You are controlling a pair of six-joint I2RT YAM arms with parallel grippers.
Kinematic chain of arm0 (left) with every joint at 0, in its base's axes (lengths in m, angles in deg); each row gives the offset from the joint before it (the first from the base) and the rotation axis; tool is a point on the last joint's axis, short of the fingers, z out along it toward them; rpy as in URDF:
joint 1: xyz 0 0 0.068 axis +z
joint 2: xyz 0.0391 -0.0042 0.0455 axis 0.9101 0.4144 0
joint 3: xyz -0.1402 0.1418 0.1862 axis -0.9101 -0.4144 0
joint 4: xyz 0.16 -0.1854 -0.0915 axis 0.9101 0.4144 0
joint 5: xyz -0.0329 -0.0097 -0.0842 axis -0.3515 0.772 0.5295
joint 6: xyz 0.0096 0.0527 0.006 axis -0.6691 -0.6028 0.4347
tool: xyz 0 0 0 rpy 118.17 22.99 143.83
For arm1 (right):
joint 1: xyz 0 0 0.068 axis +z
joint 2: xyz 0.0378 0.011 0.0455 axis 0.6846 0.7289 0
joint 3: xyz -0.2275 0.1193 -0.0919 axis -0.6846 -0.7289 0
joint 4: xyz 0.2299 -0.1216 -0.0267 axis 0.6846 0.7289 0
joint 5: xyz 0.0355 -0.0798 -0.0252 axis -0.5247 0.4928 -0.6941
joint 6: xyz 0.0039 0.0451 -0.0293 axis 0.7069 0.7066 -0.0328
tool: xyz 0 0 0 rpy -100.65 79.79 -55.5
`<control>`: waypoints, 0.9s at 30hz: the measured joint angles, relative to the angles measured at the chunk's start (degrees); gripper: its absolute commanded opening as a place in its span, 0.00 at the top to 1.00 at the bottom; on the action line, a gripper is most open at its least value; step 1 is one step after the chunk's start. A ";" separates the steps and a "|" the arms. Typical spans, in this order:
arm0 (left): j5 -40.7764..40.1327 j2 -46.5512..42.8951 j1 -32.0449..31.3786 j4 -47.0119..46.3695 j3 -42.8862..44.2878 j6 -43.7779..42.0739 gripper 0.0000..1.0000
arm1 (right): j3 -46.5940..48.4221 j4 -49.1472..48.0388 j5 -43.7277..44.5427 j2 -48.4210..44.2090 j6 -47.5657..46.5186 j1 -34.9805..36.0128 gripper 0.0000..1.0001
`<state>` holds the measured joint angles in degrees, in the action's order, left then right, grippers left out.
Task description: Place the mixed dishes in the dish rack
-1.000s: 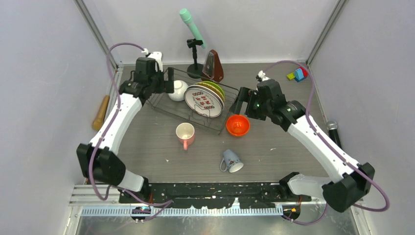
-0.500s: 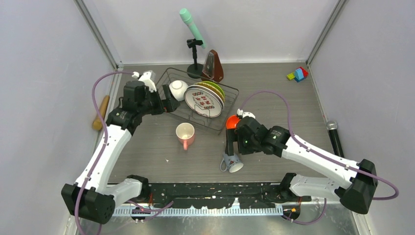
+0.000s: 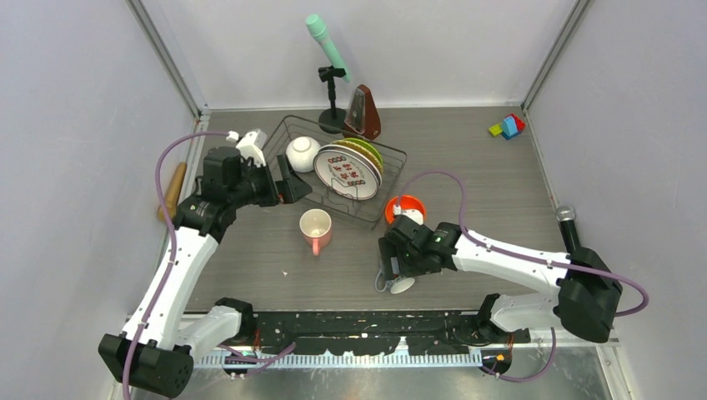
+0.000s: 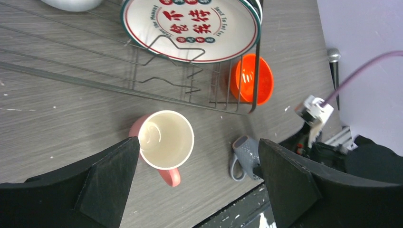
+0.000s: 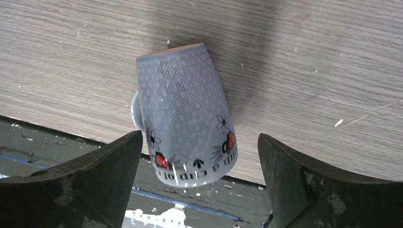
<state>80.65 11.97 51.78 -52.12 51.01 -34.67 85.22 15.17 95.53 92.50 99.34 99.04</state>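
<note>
Descent done: right claw (image 5: 195,142) gaping, empty, over small grey-blue mug (image 5: 183,109) (left claw (image 4: 198,142) also gaping, empty, but up by rack).

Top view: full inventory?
dish rack: 1, dark wire, far centre
plates: 4, white/white/tan/lime-green, upright in rack
white bowl: 1, in rack
orange-red bowl: 1, table, right of rack
pink mug: 1, upright, before rack
grey-blue mug: 1, on its side, near edge
stand microphone: 1, mint-green, behind rack
metronome: 1, brown, behind rack
toy blocks: cluster, multicoloured, far right
handheld microphone: 1, black, right edge
wooden handle: 1, tan, left edge
left tool: 1, black, open, at rack's left end
right tool: 1, black, open, straddling grey-blue mug
</note>
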 measured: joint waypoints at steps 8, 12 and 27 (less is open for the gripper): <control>5.16 -0.09 0.00 2.49 -0.02 0.00 0.00 | -3.17 -4.66 -3.06 2.95 0.02 0.00 0.24; 8.72 0.66 0.00 3.10 -0.02 0.70 0.06 | -3.45 -5.60 -4.48 2.93 -0.28 0.00 0.42; 22.67 4.63 -3.72 -5.68 -4.02 8.13 0.00 | 2.69 -7.58 -1.53 -7.72 -8.87 -0.20 0.72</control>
<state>103.32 16.60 48.07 -57.80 46.99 -26.54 87.91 7.59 94.00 84.78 90.46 98.84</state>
